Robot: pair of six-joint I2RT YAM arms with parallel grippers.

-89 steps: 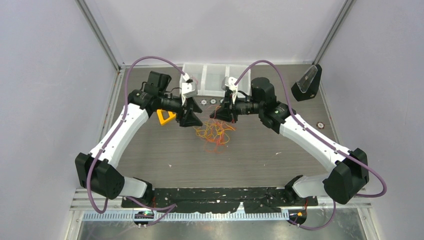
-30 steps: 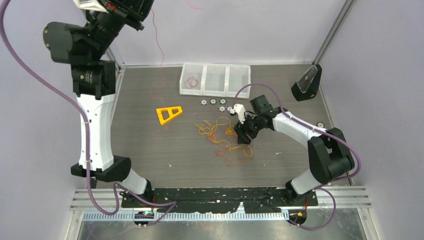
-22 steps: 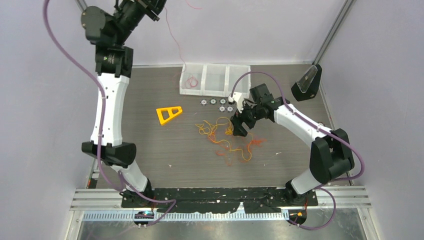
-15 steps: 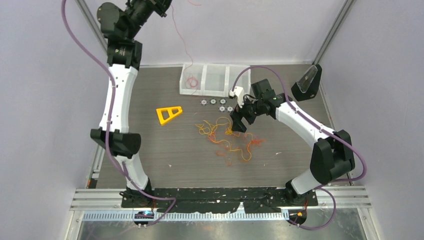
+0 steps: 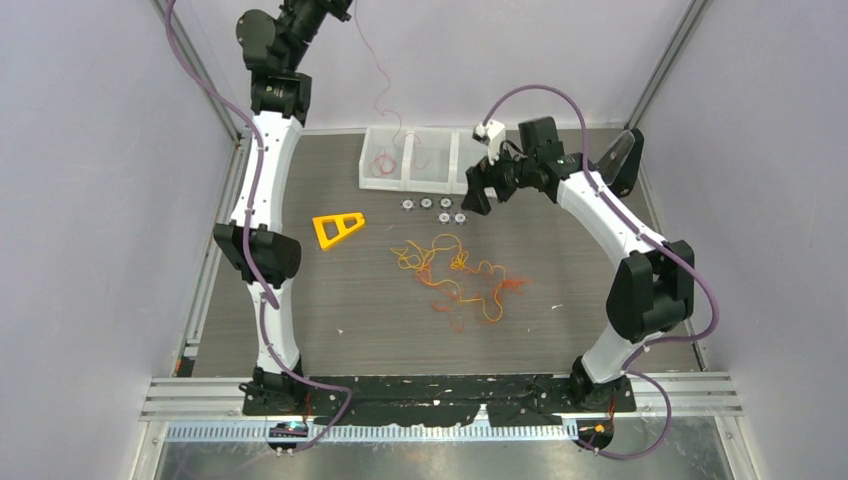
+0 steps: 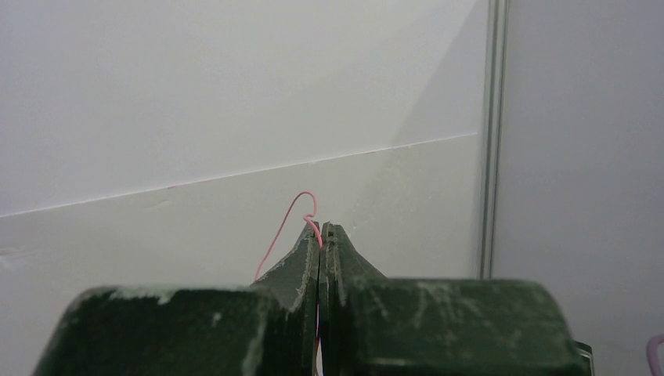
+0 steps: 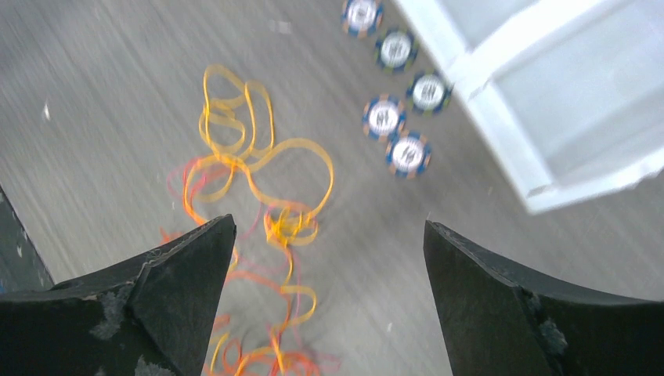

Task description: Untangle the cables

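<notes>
1. The left arm is stretched upward at the far left corner of the cell. In the top view its left hand (image 5: 330, 6) sits at the upper edge of the picture.
2. In the left wrist view the fingers (image 6: 301, 262) of the left hand are pressed together, pinching a thin red cable (image 6: 306, 195). A short loop of it stands just above the fingertips.
3. From that grip the red cable hangs down in front of the back wall toward the white tray (image 5: 431, 185) at the far side of the desk (image 5: 330, 300). A red coil lies in the tray's left compartment. The top view is too coarse to show whether the hanging strand and the coil are one piece.
4. The remaining cables (image 5: 447, 268), yellow and orange with some red, lie in a loose tangle on the middle of the desk, well apart from both hands.
5. The right hand (image 5: 477, 187) hovers near the right end of the tray. In the right wrist view its fingers (image 7: 176, 282) are spread wide with nothing between them. The tangle, five poker chips (image 7: 395, 117) and a corner of the tray lie below.
6. A yellow triangular frame (image 5: 337, 228) lies flat on the desk, left of the tangle and apart from it.
</notes>
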